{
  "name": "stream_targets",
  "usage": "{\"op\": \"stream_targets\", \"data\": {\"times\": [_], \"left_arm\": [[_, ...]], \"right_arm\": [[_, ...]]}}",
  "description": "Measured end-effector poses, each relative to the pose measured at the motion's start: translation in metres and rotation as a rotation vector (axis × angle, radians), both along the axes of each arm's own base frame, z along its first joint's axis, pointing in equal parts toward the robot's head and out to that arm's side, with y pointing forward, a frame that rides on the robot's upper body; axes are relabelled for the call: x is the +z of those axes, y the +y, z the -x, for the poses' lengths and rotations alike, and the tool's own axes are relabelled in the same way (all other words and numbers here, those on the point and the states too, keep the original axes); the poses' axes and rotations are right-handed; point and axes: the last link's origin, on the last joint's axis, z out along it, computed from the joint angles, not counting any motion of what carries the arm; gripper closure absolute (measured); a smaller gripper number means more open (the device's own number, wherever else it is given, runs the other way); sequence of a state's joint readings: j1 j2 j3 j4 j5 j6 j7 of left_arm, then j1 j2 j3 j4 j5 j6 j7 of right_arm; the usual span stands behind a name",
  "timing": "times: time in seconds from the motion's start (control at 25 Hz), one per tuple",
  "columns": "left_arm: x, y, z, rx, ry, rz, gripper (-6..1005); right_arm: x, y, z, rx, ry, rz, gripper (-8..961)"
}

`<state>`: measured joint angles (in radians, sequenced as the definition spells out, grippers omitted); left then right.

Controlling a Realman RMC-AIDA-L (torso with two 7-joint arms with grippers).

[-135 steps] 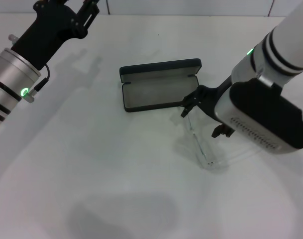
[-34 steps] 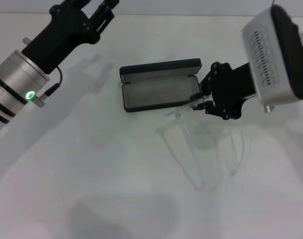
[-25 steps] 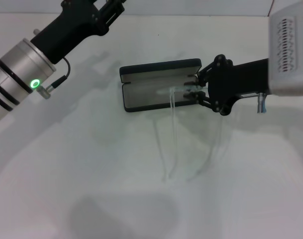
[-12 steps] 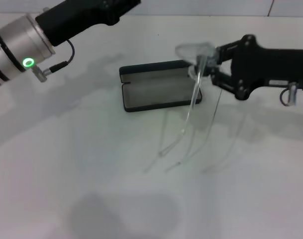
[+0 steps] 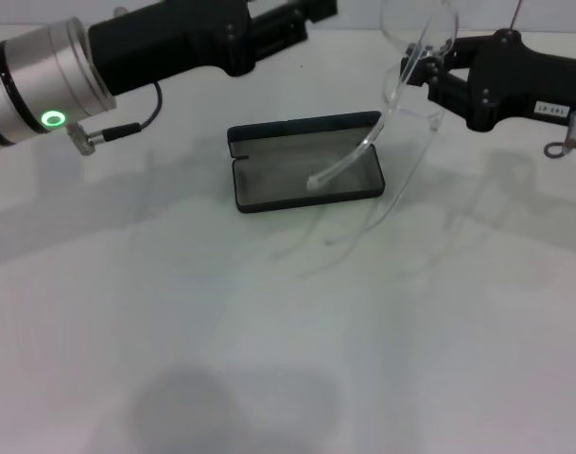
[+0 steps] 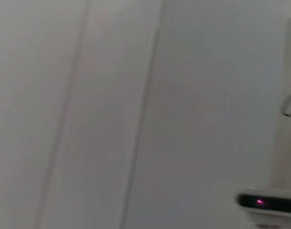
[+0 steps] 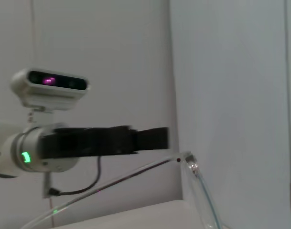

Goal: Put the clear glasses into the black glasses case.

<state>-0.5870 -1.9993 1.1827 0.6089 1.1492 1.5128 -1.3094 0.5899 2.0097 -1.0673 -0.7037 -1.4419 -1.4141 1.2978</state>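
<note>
Clear glasses (image 5: 401,104) held up in the air by the right tool (image 5: 427,78), pinched shut on the lens end near the far right corner of the black glasses case (image 5: 305,163). Lens high, just above and behind the case's right end; both clear arms unfolded, hanging down and toward the near left. One arm tip dipping over the grey felt of the open tray, whether touching the lining or just above it not possible to tell; the other arm sweeping outside the case, past its right end and over the white surface (image 5: 269,340).

Case lying open, long axis running left to right, lid tipped back on the far side, tray nearest. Nothing lying flat in the tray; only that one arm tip over it.

Decisive relation, as a judgement: glasses standing nearly on end above the case's right end, long axis not yet matched to the tray's. Likely needed: lowering and laying the frame over leftward along the tray, with the outer arm brought inside the rim. Risk of that splayed arm catching on the case edge.

Left tool (image 5: 311,13) hovering beyond the case's far left, well apart from the glasses, holding nothing visible; opening of its fingers not possible to tell. Right arm plainly the nearer one.
</note>
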Motion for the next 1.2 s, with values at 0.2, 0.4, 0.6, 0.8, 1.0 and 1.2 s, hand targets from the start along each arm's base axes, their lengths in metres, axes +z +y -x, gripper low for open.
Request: {"op": "stream_targets", "data": {"times": [0.2,0.4,0.6,0.8,1.0,1.2], "left_arm": [[-0.003,-0.007,-0.012,-0.086,0.048,0.059,525],[-0.007,-0.009,-0.022,-0.120,0.078,0.115,524],[-0.009,-0.007,-0.028,-0.138,0.086,0.127,524],[-0.024,-0.008,-0.034,-0.160,0.143,0.172,523],[-0.034,-0.005,-0.040,-0.169,0.188,0.188,523],[-0.037,-0.003,-0.041,-0.155,0.190,0.177,522]], "right_arm": [[-0.003,0.009,0.002,-0.027,-0.020,-0.027,832],[-0.009,0.018,0.006,-0.044,-0.052,-0.055,832],[-0.014,0.022,0.011,-0.034,-0.080,-0.066,833],[-0.014,0.024,0.020,0.000,-0.075,-0.076,833],[-0.014,0.022,0.028,0.038,-0.049,-0.063,833],[-0.013,0.015,0.033,0.086,-0.021,-0.043,834]]}}
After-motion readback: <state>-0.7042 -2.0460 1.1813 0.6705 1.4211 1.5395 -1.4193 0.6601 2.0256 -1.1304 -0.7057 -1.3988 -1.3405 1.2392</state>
